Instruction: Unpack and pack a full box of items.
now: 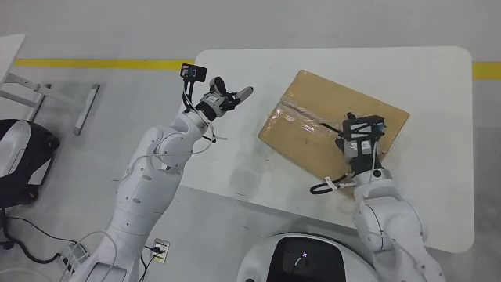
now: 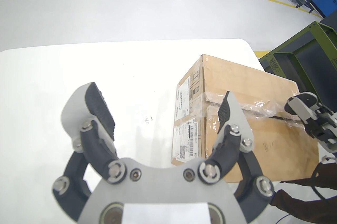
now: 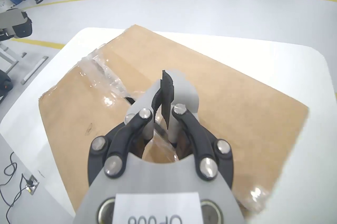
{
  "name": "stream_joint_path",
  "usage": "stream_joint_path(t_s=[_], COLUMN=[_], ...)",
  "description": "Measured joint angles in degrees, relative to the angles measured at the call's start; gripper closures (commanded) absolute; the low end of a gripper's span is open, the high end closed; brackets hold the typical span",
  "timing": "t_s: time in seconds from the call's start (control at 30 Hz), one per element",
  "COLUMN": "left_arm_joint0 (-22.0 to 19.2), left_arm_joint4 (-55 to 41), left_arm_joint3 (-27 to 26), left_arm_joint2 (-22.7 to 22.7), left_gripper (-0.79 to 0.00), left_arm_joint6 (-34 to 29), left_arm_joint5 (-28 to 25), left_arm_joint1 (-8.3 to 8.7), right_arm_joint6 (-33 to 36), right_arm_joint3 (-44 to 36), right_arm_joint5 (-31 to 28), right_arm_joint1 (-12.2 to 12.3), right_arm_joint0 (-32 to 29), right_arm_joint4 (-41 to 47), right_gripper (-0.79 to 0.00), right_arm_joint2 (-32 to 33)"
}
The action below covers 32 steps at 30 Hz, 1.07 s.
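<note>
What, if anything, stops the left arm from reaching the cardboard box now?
Probably nothing, so yes: the left gripper, fingers open, hangs over bare table facing the labelled end of the cardboard box, nothing between them. The right gripper is over the taped top, farther along.

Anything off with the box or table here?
The box sits skewed to the table's edges. The clear tape along its top seam is wrinkled and partly split, with a dark gap showing near the shut right gripper. No spill or crushed corner stands out.
</note>
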Motion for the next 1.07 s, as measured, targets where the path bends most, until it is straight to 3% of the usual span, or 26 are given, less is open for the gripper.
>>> stream_joint_path(t_s=[0.3, 1.07], left_arm_joint0=[0.00, 0.00], left_arm_joint4=[0.00, 0.00], left_arm_joint3=[0.00, 0.00], left_arm_joint2=[0.00, 0.00], left_gripper=[-0.785, -0.785], left_arm_joint6=[0.00, 0.00], left_arm_joint5=[0.00, 0.00], left_arm_joint1=[0.00, 0.00], right_arm_joint6=[-3.77, -3.73], right_arm_joint3=[-13.03, -13.24], right_arm_joint5=[-4.28, -4.44], right_arm_joint1=[1.52, 1.55], right_arm_joint0=[-8.31, -8.40], right_arm_joint4=[-0.66, -0.71], right_gripper=[0.000, 0.000], right_arm_joint2=[10.13, 10.46])
